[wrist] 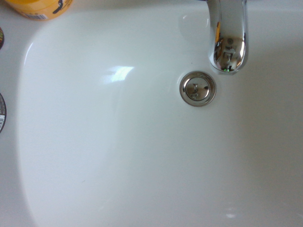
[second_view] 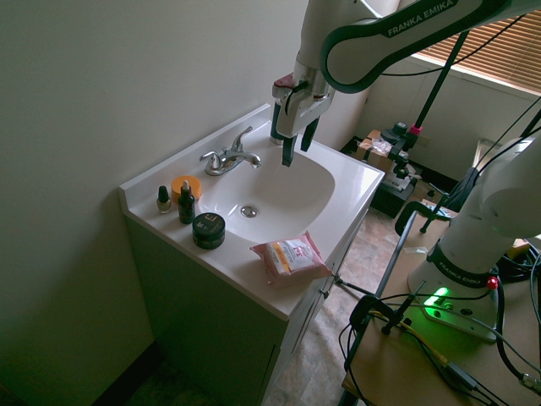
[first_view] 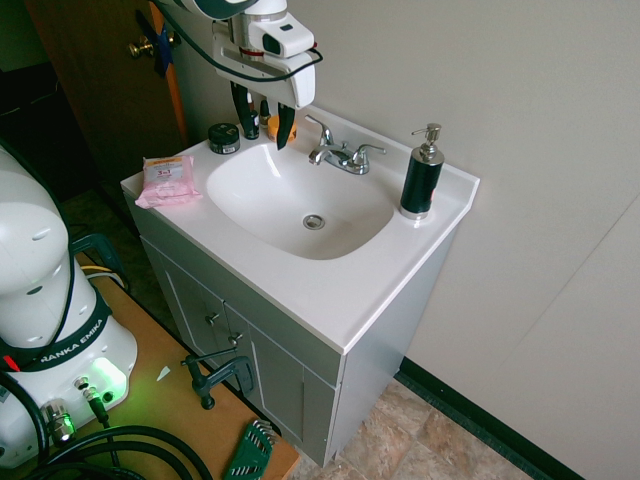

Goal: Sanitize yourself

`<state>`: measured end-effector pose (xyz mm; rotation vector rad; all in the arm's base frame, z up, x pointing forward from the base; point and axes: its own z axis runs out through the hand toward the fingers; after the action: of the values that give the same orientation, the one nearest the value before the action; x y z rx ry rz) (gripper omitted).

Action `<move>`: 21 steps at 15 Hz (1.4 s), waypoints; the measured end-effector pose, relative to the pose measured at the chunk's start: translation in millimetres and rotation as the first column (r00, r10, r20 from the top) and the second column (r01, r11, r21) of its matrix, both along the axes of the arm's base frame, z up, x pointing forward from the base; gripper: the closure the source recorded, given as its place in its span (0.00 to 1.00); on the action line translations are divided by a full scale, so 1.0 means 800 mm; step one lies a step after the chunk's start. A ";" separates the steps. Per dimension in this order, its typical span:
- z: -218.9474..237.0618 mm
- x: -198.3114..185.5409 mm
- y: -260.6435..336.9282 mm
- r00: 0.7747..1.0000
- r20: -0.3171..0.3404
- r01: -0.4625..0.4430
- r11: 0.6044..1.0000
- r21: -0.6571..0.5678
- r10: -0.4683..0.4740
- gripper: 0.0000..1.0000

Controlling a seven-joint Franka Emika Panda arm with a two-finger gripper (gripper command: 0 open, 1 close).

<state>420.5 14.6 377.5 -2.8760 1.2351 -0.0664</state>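
Note:
My white arm reaches in from above, and its boxy gripper [first_view: 263, 124] hangs over the back left part of the sink basin [first_view: 260, 205], fingers pointing down. In the second exterior view the gripper [second_view: 297, 145] hovers above the basin's far rim. The two black fingers stand apart with nothing between them, so it is open. A black pump dispenser [first_view: 421, 176] with a silver head stands on the counter right of the faucet [first_view: 340, 155], well away from the gripper; the second exterior view does not show it. The wrist view looks down on the drain [wrist: 197, 88] and the chrome spout [wrist: 228, 45].
On the counter left of the basin lie a pink wipes pack [first_view: 166, 180] and a black jar [first_view: 223, 138]. Two small dark bottles [second_view: 186, 205] and an orange jar [second_view: 186, 186] stand by the back wall. A wooden door [first_view: 100, 70] is at the left.

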 end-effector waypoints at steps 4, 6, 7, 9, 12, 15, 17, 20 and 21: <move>-0.002 0.001 0.000 1.000 -0.004 0.009 1.000 0.011 -0.009 0.00; 0.009 0.015 -0.004 1.000 0.016 0.019 1.000 0.015 -0.019 0.00; 0.025 0.031 -0.011 0.999 0.040 0.032 0.999 0.019 -0.032 0.00; 0.062 0.073 -0.037 0.994 0.081 0.072 0.997 0.032 -0.074 1.00; 0.101 0.131 -0.083 0.982 0.112 0.145 0.988 0.047 -0.150 1.00; 0.114 0.169 -0.142 0.967 0.112 0.224 0.973 0.055 -0.229 1.00; 0.117 0.181 -0.176 0.956 0.109 0.268 0.961 0.062 -0.274 1.00; 0.110 0.190 -0.202 0.946 0.103 0.301 0.951 0.064 -0.306 1.00; 0.106 0.193 -0.208 0.944 0.099 0.309 0.949 0.067 -0.315 1.00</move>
<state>574.6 -151.9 462.6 -2.5682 1.6306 -0.1888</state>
